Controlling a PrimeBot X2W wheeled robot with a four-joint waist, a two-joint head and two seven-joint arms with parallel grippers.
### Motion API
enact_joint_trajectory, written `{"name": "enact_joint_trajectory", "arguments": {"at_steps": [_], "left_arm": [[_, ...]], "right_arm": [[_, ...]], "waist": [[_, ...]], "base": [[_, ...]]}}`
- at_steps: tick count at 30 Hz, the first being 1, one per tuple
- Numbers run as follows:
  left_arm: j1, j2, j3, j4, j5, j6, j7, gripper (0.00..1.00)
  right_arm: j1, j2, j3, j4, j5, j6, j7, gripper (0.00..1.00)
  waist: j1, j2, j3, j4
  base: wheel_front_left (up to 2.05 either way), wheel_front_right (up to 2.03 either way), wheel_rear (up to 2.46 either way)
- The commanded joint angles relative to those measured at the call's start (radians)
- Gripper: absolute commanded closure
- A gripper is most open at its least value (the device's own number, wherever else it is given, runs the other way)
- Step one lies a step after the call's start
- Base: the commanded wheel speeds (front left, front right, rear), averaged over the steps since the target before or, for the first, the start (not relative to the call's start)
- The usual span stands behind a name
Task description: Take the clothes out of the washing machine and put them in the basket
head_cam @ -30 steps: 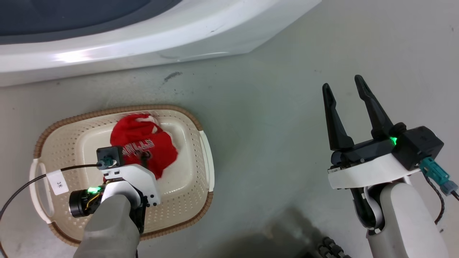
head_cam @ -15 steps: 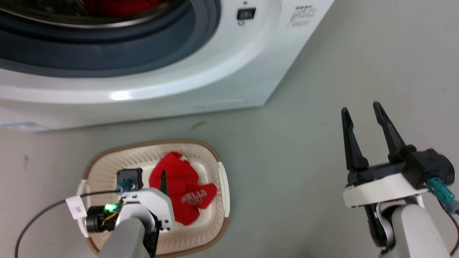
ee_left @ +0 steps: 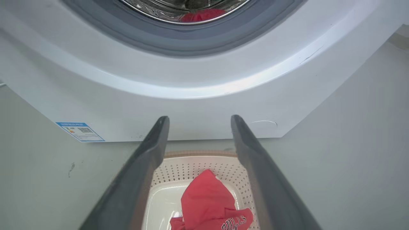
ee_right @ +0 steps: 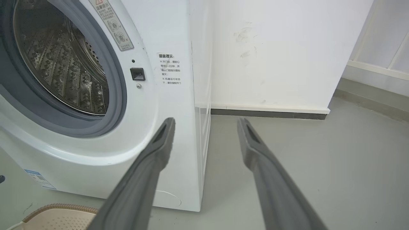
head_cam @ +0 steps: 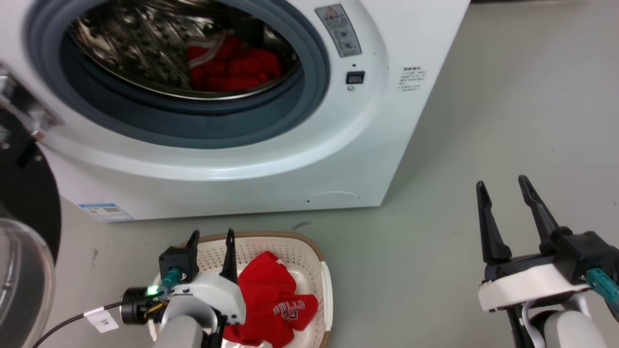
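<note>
The white washing machine (head_cam: 290, 159) stands with its door open, and a red garment (head_cam: 232, 63) with striped trim lies in its steel drum (head_cam: 125, 43). On the floor in front sits the cream basket (head_cam: 300, 253), holding a red lettered garment (head_cam: 275, 302). My left gripper (head_cam: 211, 235) hovers open over the basket's left part, nothing between its fingers. In the left wrist view the left gripper (ee_left: 198, 118) points at the machine's base, with the basket (ee_left: 191, 164) and the garment (ee_left: 207, 203) below it. My right gripper (head_cam: 503, 182) stands open above bare floor at the right.
The machine's glass door (head_cam: 19, 270) hangs open at the left edge of the head view. Grey floor (head_cam: 508, 106) stretches to the right of the machine. A white wall (ee_right: 271, 48) with a dark skirting runs behind it in the right wrist view.
The head camera has tilted up, bringing the drum and the garment inside into view. My left gripper has risen off the garment in the basket. The right gripper stays open.
</note>
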Motion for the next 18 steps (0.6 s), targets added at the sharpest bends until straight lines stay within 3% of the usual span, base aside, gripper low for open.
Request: {"name": "enact_joint_trajectory", "arguments": {"at_steps": [1,9,18], "left_arm": [[0.011,-0.002,0.003,-0.022,0.007,0.001,-0.002,0.0],[-0.008,-0.004,-0.01,-0.201,0.045,0.015,-0.002,0.0],[-0.142,-0.004,-0.009,-0.205,0.068,0.024,-0.002,0.0]], "right_arm": [[0.011,0.0,-0.005,-0.009,-0.006,-0.001,0.002,0.0],[0.052,0.0,-0.028,-0.065,-0.013,-0.001,0.035,0.0],[0.065,0.0,-0.039,-0.122,-0.002,-0.001,0.057,0.0]], "waist": [[0.0002,-0.0001,-0.019,0.016],[0.0002,-0.0001,-0.046,0.038],[0.0002,-0.0001,-0.022,0.042]], "base": [[0.0,0.0,0.0],[0.0,0.0,0.0],[0.0,0.0,0.0]]}}
